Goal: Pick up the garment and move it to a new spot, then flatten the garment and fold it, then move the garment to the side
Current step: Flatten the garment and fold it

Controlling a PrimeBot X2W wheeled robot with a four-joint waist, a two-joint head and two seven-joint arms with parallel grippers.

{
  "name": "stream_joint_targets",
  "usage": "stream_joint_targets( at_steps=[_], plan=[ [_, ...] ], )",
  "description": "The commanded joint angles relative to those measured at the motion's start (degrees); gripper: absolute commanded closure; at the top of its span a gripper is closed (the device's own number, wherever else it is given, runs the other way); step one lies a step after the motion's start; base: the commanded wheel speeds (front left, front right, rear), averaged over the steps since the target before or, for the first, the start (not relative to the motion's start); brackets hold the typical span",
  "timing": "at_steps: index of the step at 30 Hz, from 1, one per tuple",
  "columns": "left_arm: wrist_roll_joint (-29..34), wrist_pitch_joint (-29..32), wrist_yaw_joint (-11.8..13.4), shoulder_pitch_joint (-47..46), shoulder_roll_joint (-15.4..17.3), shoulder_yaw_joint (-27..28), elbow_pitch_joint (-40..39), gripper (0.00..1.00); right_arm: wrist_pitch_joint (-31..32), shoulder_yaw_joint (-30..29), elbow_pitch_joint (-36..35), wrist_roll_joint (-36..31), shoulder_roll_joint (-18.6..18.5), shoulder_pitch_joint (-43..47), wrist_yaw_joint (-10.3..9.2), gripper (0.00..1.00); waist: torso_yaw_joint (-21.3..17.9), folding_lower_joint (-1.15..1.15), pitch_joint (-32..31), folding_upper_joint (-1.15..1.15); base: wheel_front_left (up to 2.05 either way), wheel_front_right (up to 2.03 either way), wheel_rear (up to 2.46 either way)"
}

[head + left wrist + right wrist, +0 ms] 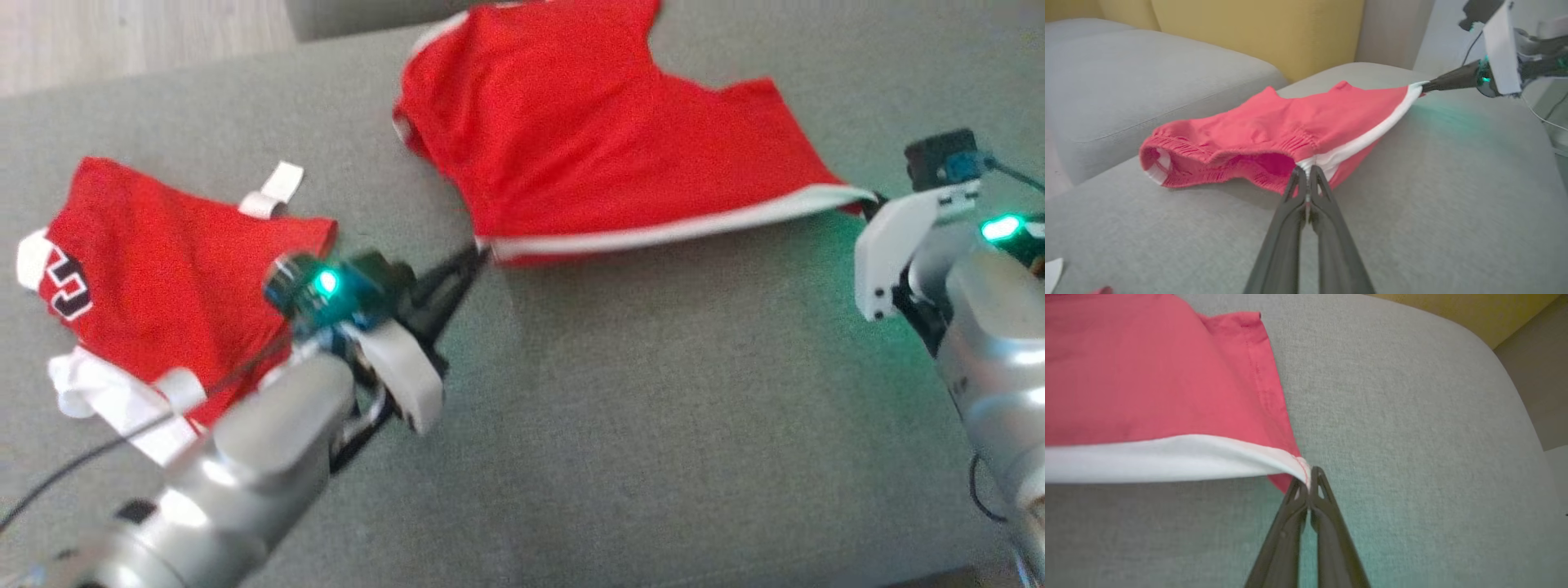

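Note:
The garment is a pair of red shorts with a white side stripe, stretched between both grippers over the grey sofa cushion. My left gripper is shut on its waistband end, where the elastic bunches. My right gripper is shut on the white-striped leg hem corner. The stripe edge runs taut between the two grips and sits slightly above the cushion. The far side of the shorts rests on the cushion. In the left wrist view the right gripper shows at the upper right.
A second red garment with white trim and a dark printed figure lies at the left on the same cushion, partly under my left forearm. Yellow back cushions stand behind. Wooden floor shows at the upper left.

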Motion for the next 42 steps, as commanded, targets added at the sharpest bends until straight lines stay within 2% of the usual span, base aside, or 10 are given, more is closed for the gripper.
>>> stream_joint_targets(
  at_steps=[1, 7, 12, 15, 20, 23, 27, 31, 35, 42],
  plan=[
    [0.34, -0.05, 0.7, -0.98, 2.1, 1.08, -1.91, 1.0, 0.96, 1.77, -2.23, 1.76, -1.6, 0.6, -0.05, 1.0, -0.07, 0.02, -2.13, 0.0, 0.0, 0.0, 0.0],
    [0.31, 1.2, 3.82, 5.51, 3.19, -1.09, -7.55, 1.0, 8.87, 8.66, -11.3, 12.08, -7.23, 8.67, -0.05, 1.0, -1.0, 0.02, -6.49, 0.0, 0.0, 0.0, 0.0],
    [-1.28, 3.79, 5.88, 10.63, 4.35, -2.38, -13.72, 1.0, 15.71, 11.86, -25.69, 21.96, -17.18, 16.58, -0.05, 1.0, -1.2, 0.02, -8.79, 0.0, 0.0, 0.0, 0.0],
    [-1.63, 4.36, 8.18, 12.35, 5.22, -2.23, -19.05, 1.0, 19.23, 9.46, -37.84, 27.98, -24.26, 22.02, -0.05, 1.0, -0.74, 0.02, -8.54, 0.0, 0.0, 0.0, 0.0],
    [-0.97, 5.18, 10.21, 11.22, 6.24, -1.46, -22.41, 1.0, 20.63, 4.29, -46.79, 28.36, -27.31, 25.12, -0.05, 1.0, 0.21, 0.02, -6.7, 0.0, 0.0, 0.0, 0.0],
    [-0.75, 5.51, 11.78, 9.31, 6.64, 0.04, -23.23, 1.0, 20.63, -0.18, -51.23, 25.19, -26.93, 25.54, -0.05, 1.0, 1.32, 0.02, -4.54, 0.0, 0.0, 0.0, 0.0],
    [-0.51, 6.12, 13.4, 6.25, 6.3, 1.78, -22.29, 1.0, 20.52, -6.11, -54.5, 19.89, -24.01, 23.79, -0.05, 1.0, 3.15, 0.02, -1.23, 0.0, 0.0, 0.0, 0.0],
    [-0.15, 5.88, 14.12, 3.6, 5.19, 2.85, -20.12, 1.0, 19.91, -7.68, -55.52, 14.26, -20.83, 19.86, -0.05, 1.0, 4.91, 0.02, 1.77, 0.0, 0.0, 0.0, 0.0],
    [0.25, 6.12, 13.88, 0.46, 3.97, 3.35, -18.09, 1.0, 17.89, -6.58, -53.48, 8.89, -18.89, 13.53, -0.05, 1.0, 6.94, 0.02, 5.04, 0.0, 0.0, 0.0, 0.0],
    [1.4, 5.37, 12.79, -4.78, 0.17, 3.25, -15.0, 1.0, 13.72, -3.57, -43.76, 1.49, -16.35, 1.14, -0.05, 1.0, 11.09, 0.02, 10.51, 0.0, 0.0, 0.0, 0.0]
  ],
)
